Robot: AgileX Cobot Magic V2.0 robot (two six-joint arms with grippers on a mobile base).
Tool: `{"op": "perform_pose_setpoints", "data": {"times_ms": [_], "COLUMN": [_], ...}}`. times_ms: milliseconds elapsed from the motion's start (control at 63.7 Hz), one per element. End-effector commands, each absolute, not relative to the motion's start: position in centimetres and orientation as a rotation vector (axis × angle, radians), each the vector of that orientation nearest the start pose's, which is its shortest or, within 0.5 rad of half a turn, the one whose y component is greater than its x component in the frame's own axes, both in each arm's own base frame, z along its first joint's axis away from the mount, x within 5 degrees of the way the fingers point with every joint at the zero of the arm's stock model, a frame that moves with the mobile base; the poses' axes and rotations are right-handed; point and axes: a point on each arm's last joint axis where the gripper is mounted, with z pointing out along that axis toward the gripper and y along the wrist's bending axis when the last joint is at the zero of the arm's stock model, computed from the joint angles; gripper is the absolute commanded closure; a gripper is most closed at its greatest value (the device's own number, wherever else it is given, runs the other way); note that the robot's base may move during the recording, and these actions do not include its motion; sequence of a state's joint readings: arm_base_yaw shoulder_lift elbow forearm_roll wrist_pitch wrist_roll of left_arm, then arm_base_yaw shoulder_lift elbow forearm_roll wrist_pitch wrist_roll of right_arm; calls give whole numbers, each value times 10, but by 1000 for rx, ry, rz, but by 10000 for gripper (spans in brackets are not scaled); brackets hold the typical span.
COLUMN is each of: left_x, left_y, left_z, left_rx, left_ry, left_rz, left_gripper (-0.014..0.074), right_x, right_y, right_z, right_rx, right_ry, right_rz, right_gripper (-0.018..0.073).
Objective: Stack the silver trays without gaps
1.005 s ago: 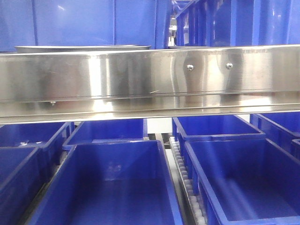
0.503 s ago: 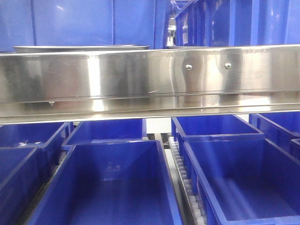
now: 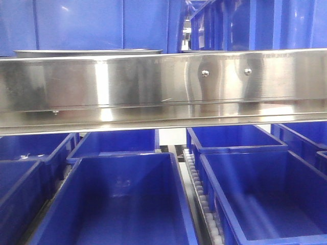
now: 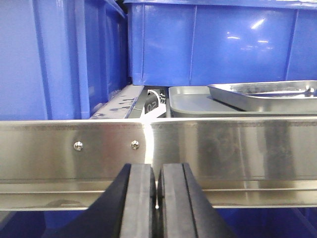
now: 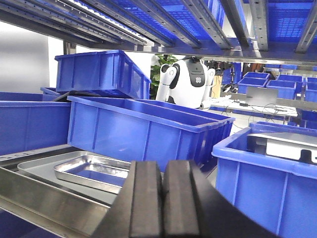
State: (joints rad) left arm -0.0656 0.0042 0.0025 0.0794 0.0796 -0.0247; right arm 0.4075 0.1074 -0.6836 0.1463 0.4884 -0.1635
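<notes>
A small shiny steel tray [image 5: 94, 171] sat loosely inside a larger flat steel tray [image 5: 37, 168] on the shelf behind the long steel rail [image 4: 223, 144], awaiting nesting; left gripper [image 4: 157, 208] and right gripper [image 5: 162, 208] hung back, jaws clenched, empty

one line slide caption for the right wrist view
Shut right gripper faces a small silver tray resting in a larger tray among blue crates.

Steel rail [image 3: 163, 87] with two screws [image 3: 205, 73] spans the front view, glare at 9 o'clock. Blue crates [image 3: 127, 204] at 6 o'clock, more at 12 o'clock, roller track [image 3: 202, 196] between the lower crates. Right wrist view: white robot figure [image 5: 187, 82], plant [image 5: 163, 64], desk [image 5: 257, 106] at 2 o'clock, overhead steel shelf bars [image 5: 198, 25].
</notes>
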Motion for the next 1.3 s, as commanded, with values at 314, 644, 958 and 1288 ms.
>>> {"op": "perform_pose_setpoints", "data": {"times_ms": [314, 644, 958, 1288], "left_x": [56, 56, 56, 56], "left_y": [-3, -5, -5, -5], "left_z": [208, 208, 208, 208], "left_rx": [63, 107, 107, 107], "left_ry": [1544, 1540, 1537, 1537], "left_rz": [-32, -47, -48, -48], "left_gripper": [584, 584, 584, 584], "right_x": [-6, -6, -6, -6], "right_y": [4, 4, 4, 4], "right_z": [381, 381, 381, 381], "right_rx": [-359, -359, -359, -359], "right_ry": [1335, 1335, 1335, 1335], "right_rz": [341, 341, 341, 341], "right_gripper": [637, 637, 637, 637]}}
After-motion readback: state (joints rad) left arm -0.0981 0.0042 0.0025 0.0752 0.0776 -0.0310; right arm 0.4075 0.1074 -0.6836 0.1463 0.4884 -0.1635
